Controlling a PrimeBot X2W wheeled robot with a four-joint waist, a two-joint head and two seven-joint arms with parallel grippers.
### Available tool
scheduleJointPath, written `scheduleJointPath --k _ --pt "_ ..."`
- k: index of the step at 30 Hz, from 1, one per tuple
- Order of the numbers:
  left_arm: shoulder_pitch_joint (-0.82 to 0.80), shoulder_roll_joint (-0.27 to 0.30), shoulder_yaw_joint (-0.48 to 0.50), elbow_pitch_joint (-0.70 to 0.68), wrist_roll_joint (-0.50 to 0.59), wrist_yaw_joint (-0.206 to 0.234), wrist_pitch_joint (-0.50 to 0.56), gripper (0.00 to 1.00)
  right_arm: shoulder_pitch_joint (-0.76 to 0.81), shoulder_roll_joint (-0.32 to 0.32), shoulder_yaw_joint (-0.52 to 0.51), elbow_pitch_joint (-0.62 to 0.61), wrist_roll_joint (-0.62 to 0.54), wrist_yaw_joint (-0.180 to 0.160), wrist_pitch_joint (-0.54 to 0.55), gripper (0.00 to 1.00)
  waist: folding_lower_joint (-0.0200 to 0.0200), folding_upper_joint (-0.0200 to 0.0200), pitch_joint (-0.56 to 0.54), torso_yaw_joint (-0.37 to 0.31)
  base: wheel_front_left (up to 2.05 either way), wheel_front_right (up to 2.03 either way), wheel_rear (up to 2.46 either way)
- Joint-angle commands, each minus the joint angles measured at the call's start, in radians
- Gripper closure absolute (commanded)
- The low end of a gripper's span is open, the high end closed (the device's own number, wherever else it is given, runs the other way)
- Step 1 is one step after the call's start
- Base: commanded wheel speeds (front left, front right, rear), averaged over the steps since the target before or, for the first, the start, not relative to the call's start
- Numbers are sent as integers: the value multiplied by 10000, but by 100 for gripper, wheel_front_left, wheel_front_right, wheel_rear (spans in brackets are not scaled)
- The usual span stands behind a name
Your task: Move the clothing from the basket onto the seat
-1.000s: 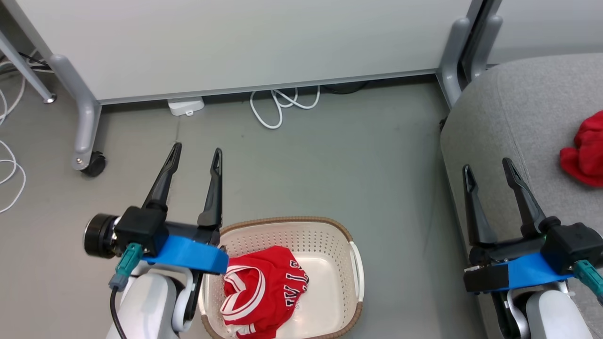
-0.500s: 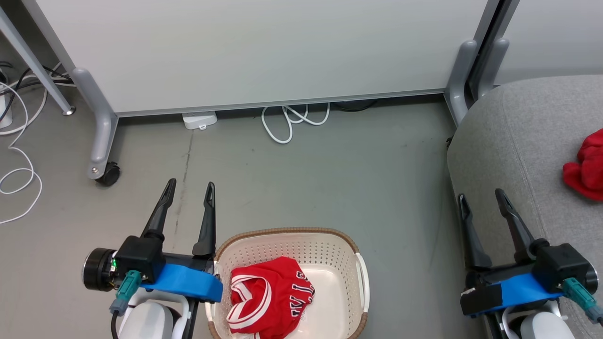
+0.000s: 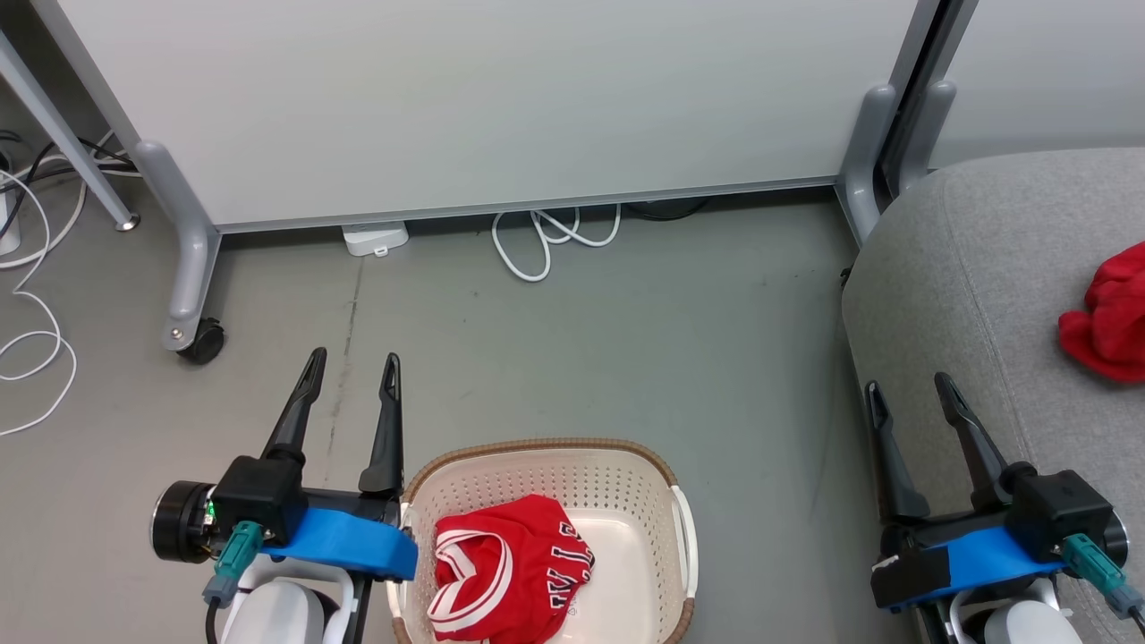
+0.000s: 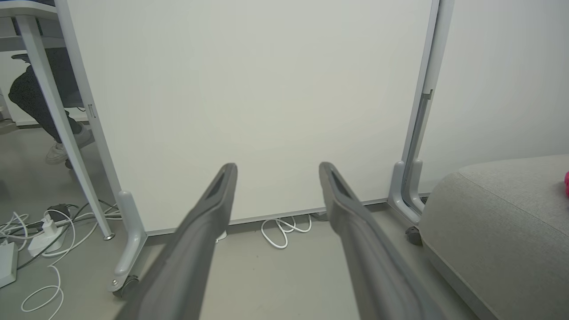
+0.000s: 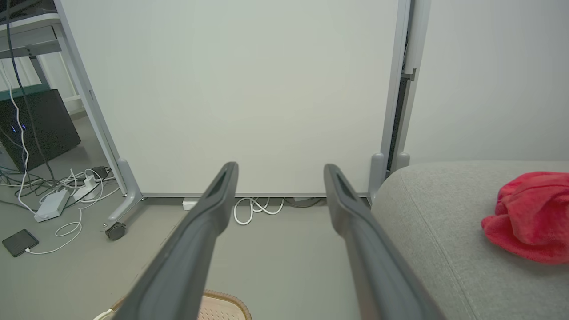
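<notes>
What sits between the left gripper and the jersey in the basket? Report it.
Nothing visible. The jersey lies uncovered in the basket, and the open left gripper hangs just left of its rim.

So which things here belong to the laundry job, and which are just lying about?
Job: striped jersey in the basket; plain red garment on the seat; left gripper and right gripper, both open.
Lying about: white cable loop, white adapter, partition wheel, all on the floor.
</notes>
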Motion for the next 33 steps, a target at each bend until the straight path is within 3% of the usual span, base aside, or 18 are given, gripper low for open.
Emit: scheduleJointPath --k 1,12,19,33 --pt "100 2 73 -44 42 -73 -27 0 164 24 -8 3 45 1 -6 0 0 0 -7 0 0 0 0" --pt "-302 -48 -120 17 -22 -67 -27 0 59 26 -19 -53 18 1 -6 0 0 0 82 21 0 0 0" --pt "-1268 332 -807 681 -367 -66 -27 0 -440 23 93 -203 -47 1 -6 0 0 0 609 -206 0 0 0" --pt "-4216 1484 -3279 3590 -1317 -66 -25 0 -1918 21 -38 -912 -61 1 -6 0 0 0 3335 -1192 0 0 0"
